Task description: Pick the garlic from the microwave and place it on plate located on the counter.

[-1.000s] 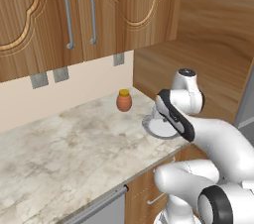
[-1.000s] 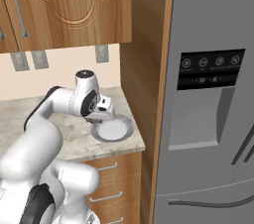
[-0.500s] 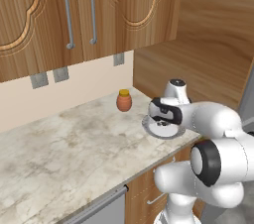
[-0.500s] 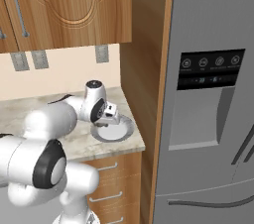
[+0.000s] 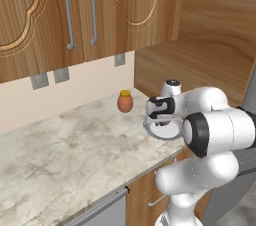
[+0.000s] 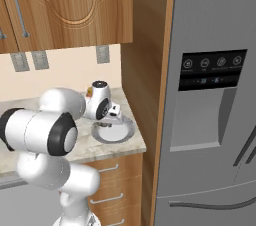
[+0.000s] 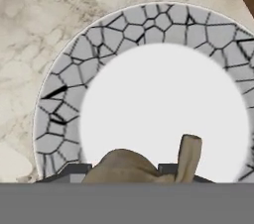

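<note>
A: Counter, then plate?
B: Yes. Gripper above it, clamped on the garlic.
A: Handling?
B: Probably light, firm, papery; hold the bulb, not the stem.

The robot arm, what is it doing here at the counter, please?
The gripper holds the garlic between its fingers, right above the white middle of the plate. The plate lies on the counter near the fridge, with a small jar behind it. The garlic is not yet released.
</note>
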Controlling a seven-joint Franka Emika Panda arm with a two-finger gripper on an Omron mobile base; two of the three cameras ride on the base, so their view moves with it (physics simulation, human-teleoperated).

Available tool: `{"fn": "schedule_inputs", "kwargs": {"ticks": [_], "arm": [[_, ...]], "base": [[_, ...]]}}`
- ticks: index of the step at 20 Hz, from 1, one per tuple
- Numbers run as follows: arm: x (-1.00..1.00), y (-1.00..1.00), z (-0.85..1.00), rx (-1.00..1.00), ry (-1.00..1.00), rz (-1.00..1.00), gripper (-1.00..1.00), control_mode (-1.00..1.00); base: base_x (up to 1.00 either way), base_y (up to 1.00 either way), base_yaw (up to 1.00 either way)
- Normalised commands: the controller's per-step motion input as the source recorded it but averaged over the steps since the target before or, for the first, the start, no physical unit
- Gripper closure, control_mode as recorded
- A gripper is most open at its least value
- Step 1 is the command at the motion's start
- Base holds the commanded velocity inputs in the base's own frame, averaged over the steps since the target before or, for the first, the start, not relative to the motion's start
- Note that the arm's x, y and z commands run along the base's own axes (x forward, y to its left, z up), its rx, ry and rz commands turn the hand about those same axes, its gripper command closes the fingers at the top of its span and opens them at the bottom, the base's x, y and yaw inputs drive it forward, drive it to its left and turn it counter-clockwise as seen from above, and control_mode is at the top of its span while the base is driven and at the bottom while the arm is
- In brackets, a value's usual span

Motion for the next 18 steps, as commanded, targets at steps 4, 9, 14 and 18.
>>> {"fn": "schedule_inputs", "kwargs": {"ticks": [4,9,14,18], "arm": [[0.22,-0.02,-0.49,0.01,0.0,0.0,1.0,-1.0],[0.18,-0.09,-0.44,0.03,0.0,0.0,1.0,-1.0],[0.09,0.0,-0.06,0.0,0.0,0.0,-1.0,-1.0],[0.0,0.08,0.17,0.0,0.0,-0.01,-1.0,-1.0]], "base": [[0.0,0.0,0.0],[0.0,0.0,0.0],[0.0,0.0,0.0],[0.0,0.0,0.0]]}}
